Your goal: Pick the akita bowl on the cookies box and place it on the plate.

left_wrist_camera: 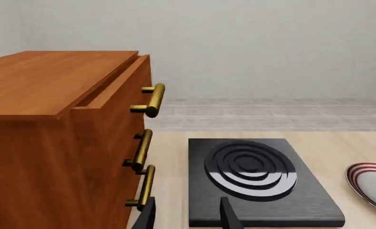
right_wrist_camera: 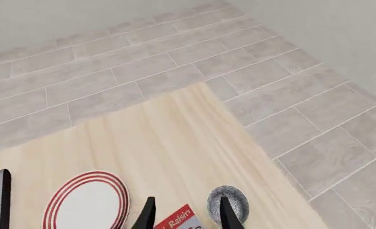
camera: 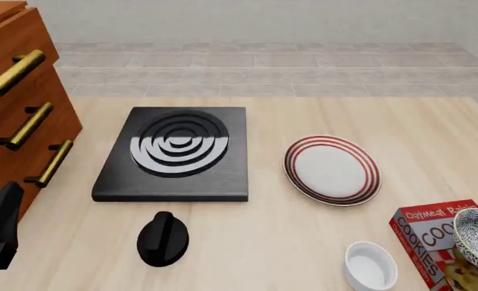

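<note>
Beyond table (camera: 247,242), only front view shows probably white bowl (camera: 371,265)

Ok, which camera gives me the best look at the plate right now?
The front view: the plate shows whole and bare, right of the stove burner. The right wrist view shows most of it, cut by the frame edge. The left wrist view catches only the left part of it, red-ringed rim and white middle.
</note>
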Available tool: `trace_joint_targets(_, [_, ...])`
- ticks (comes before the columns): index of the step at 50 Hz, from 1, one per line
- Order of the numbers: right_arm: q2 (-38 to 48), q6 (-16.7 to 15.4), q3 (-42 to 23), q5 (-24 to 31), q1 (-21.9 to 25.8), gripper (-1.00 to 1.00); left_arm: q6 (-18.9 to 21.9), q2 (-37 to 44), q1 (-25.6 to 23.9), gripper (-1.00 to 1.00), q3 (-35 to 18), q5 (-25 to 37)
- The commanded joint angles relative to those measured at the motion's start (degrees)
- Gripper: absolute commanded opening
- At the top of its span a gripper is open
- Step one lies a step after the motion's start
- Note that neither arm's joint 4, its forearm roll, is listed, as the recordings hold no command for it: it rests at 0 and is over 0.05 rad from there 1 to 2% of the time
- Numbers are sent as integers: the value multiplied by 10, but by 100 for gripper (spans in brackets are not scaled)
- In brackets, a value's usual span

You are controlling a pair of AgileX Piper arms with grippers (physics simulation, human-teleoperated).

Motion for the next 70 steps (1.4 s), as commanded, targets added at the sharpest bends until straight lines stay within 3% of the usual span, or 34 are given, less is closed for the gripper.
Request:
trace_joint_targets(1, [12,-5,19,2,-42,100,0,0,0,100,0,0])
trace_joint_targets(27, [3,-28,72,13,-81,100,0,0,0,100,0,0])
trace_joint_targets(70, [-12,-4,230,-47,-100,100,0,0,0,100,0,0])
